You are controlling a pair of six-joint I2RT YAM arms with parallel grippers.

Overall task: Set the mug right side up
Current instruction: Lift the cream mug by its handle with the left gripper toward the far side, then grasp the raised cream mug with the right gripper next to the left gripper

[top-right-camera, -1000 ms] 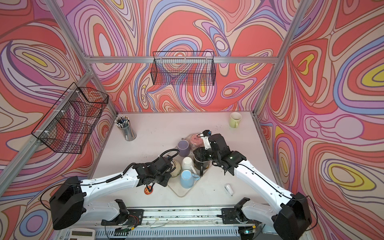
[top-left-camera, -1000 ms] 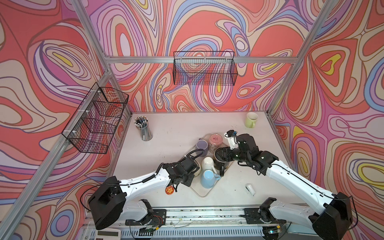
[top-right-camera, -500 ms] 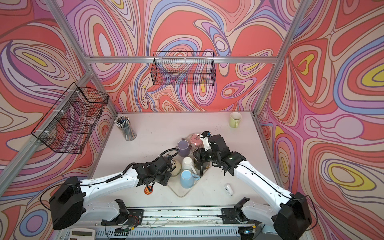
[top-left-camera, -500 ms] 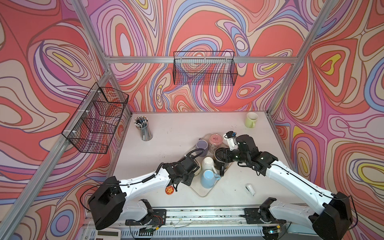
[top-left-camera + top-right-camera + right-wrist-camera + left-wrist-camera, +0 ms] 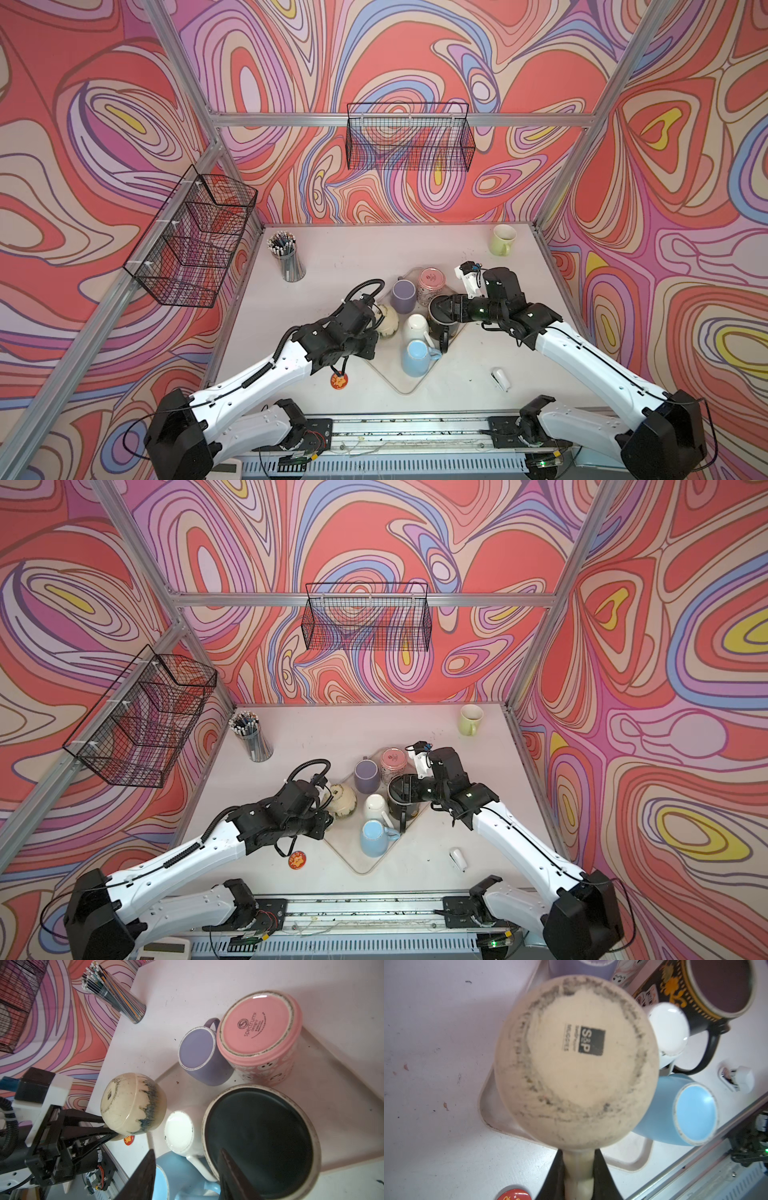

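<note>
1. The left end effector (image 5: 579,1165) is clenched on the handle of the cream mug (image 5: 571,1059). The handle is probably chosen because it gives a firm purchase for rotating a round, glazed body.
2. The mug hangs over the near-left edge of the tray (image 5: 399,382), apparently clear of it. Its stamped base faces the left wrist camera and its mouth points away, toward the other mugs, so I judge it partway through the turn, not yet upright.
3. The right end effector (image 5: 188,1150) has its jaws parted and grips nothing that I can see. One finger is over the black mug (image 5: 259,1142) and the other is out past the white mug (image 5: 179,1131), perhaps to steady the crowd while the neighbour swings.
4. The mugs stand packed on the tray — blue (image 5: 415,357), purple (image 5: 404,295) and pink (image 5: 430,280) — so there is little room to set one down.
5. The bench (image 5: 353,257) is pale and scuffed. It also carries a pencil cup (image 5: 286,257), a green mug (image 5: 503,239) far back and a red badge (image 5: 339,381).
6. Swirled red, pink and purple walls enclose it. A wire basket (image 5: 409,137) hangs on the back wall and another (image 5: 191,237) on the left.
</note>
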